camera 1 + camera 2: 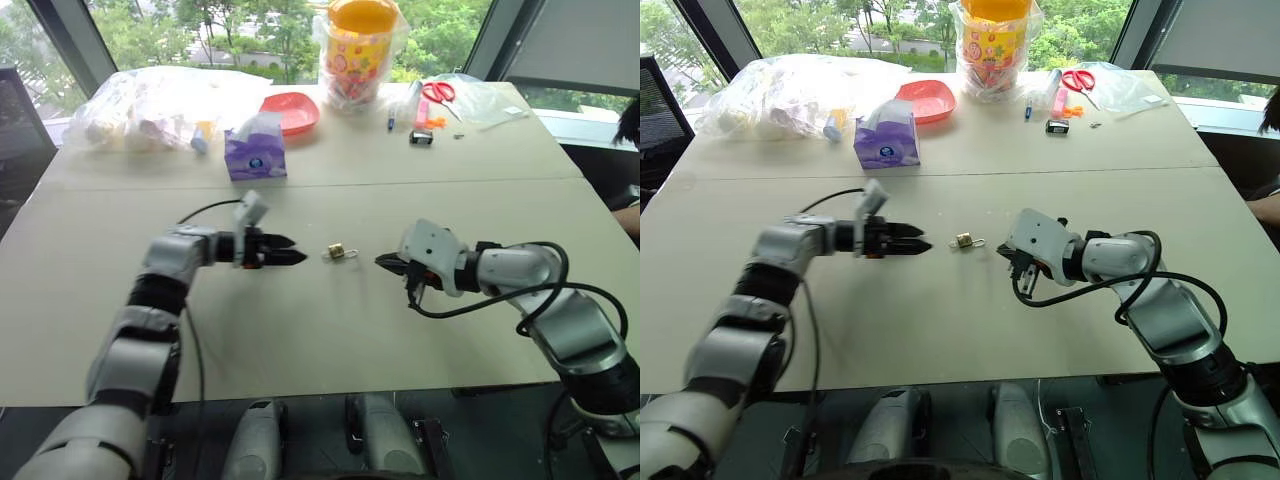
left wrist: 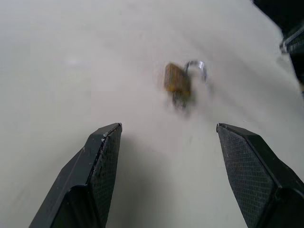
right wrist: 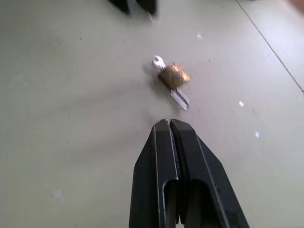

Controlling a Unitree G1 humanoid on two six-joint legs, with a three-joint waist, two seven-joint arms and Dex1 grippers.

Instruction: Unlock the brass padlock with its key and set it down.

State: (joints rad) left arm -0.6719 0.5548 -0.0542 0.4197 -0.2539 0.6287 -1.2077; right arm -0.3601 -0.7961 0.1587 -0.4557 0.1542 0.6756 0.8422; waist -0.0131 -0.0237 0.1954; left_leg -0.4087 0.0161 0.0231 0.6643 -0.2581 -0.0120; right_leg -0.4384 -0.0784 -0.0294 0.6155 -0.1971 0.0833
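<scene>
- Left wrist view: brass padlock (image 2: 177, 80) lying on the bare table (image 2: 71, 61), silver shackle (image 2: 197, 69) swung out to one side of the body, apparently open. Probably unlocked and set down already.
- Right wrist view: key (image 3: 180, 99) projecting from the padlock body as a round-headed piece on the far side, seemingly seated in the keyway; exact seating too small to confirm.
- Left eye view: padlock between the two grippers, apart from both, roughly mid-table.
- Left gripper (image 1: 290, 250): fingers (image 2: 102, 156) spread wide, nothing between them, tips pointing toward the padlock from the robot's left.
- Right gripper (image 1: 385, 262): fingers (image 3: 164, 142) pressed together, empty, tips just short of the shackle end.
- Far edge of table: purple tissue box (image 1: 255, 150), red dish (image 1: 292, 110), yellow-lidded jar (image 1: 360, 50), scissors (image 1: 437, 92), plastic bags (image 1: 150, 105). All well apart from the work area.
- Risk, judged: right fingertips close to the shackle; any forward drift likely to nudge the shackle and spin or slide the light padlock across the smooth surface.
- Risk, judged: open shackle prone to snapping shut if pressed against the table or a finger, undoing the unlock.
- Risk, judged: open left fingers sweeping inward could clip the key side and drag the padlock.
- Recommended: withdraw both grippers up and away, without crossing the padlock.
</scene>
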